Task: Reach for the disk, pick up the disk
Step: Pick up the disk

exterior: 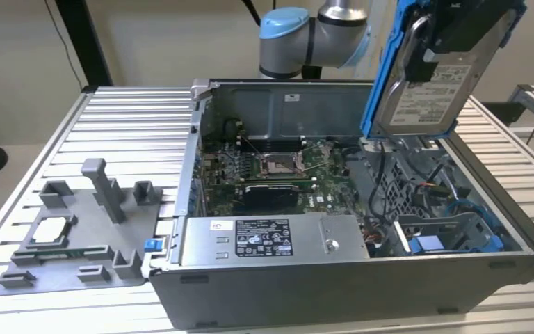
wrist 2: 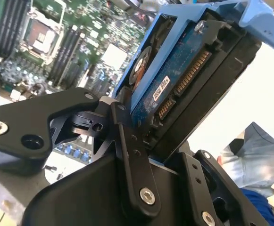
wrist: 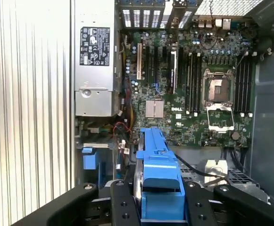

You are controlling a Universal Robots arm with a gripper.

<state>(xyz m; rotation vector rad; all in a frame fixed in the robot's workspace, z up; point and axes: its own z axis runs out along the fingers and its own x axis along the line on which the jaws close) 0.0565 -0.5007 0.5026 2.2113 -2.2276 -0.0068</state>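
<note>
Black fingers (wrist 2: 127,155) of the gripper (wrist: 160,202) sit closest to the lens in both wrist views, and they are clamped on the disk (wrist 2: 174,89), one finger on each flat side, so the drive stands on its narrow edge between them. In the second wrist view the disk's blue circuit board and its row of gold contacts face outward, with the blue bracket (wrist 2: 250,16) wrapped around its rim; in the first wrist view the same bracket (wrist: 159,179) juts out from between the fingers, seen edge-on. Gripping the two broad faces seems a sensible choice, since the thin edges offer little to pinch and the bracket covers them anyway. In the exterior view the disk (exterior: 434,83) hangs high in the air, label side toward the camera, tilted a little and well clear of the open computer case (exterior: 341,292), above the case's corner on the exterior view's right. Below it lie the green motherboard (exterior: 277,170), the power supply (exterior: 267,240) along the near wall, and a blue bay (exterior: 443,243) low in the case. Judging by that gap, the pickup looks essentially complete. A grey tray (exterior: 72,236) rests on the slatted table (exterior: 137,118) beside the case, apart from the work.
</note>
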